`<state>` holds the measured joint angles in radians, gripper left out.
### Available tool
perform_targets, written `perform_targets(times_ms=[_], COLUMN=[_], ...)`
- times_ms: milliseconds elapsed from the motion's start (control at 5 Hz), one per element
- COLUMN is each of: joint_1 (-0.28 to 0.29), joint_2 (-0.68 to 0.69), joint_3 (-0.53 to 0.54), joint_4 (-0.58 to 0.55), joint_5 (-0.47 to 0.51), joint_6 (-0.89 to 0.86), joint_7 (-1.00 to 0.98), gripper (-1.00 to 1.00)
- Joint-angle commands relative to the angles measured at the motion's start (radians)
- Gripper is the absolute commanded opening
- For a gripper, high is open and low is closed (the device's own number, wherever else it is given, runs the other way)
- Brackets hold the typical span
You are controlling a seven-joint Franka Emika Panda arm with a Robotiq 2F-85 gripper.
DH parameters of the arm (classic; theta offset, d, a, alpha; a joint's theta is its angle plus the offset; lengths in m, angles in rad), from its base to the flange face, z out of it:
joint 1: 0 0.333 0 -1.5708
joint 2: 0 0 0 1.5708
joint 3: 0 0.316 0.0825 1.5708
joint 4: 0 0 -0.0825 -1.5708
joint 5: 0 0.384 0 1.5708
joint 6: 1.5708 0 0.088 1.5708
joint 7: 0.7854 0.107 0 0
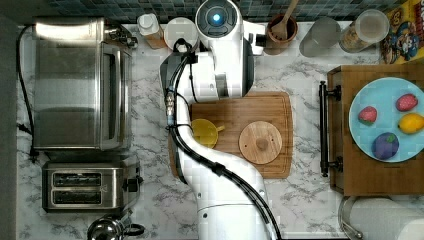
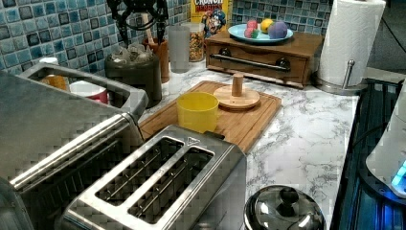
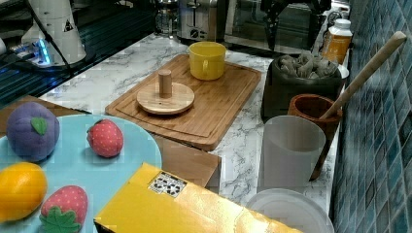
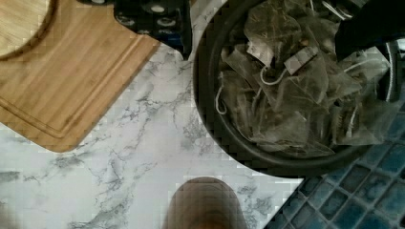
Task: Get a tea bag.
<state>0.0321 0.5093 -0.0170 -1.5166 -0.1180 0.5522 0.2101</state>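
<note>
Gripper (image 2: 139, 19) above black bowl (image 4: 224, 129) heaped with tea bags (image 4: 286, 90); jaws released, holding nothing, bowl beside wooden board (image 4: 71, 81)

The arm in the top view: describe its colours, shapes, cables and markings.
The arm has glossy white, rounded segments with dark joint seams. A black cable bundle is strapped along it. One round end cap is black with a glowing blue centre. In the left view the gripper looks black, with thin dark fingers.
</note>
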Motion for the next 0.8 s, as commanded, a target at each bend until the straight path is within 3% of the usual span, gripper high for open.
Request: perform_targets(times_ms=[200,600,800], joint_1=[0.032,0.033,0.033], joint_2=[0.038,0.161,0.175], joint_3=[0.001,0.014,0.016], joint_4=[0.267,0.429,0.448], joint_5=[0.001,0.012,-0.001], joint_6=[-0.039,-0.173,-0.176], joint_7=[0.046,0.014,0.028], gripper=[1.00,1.00,1.00])
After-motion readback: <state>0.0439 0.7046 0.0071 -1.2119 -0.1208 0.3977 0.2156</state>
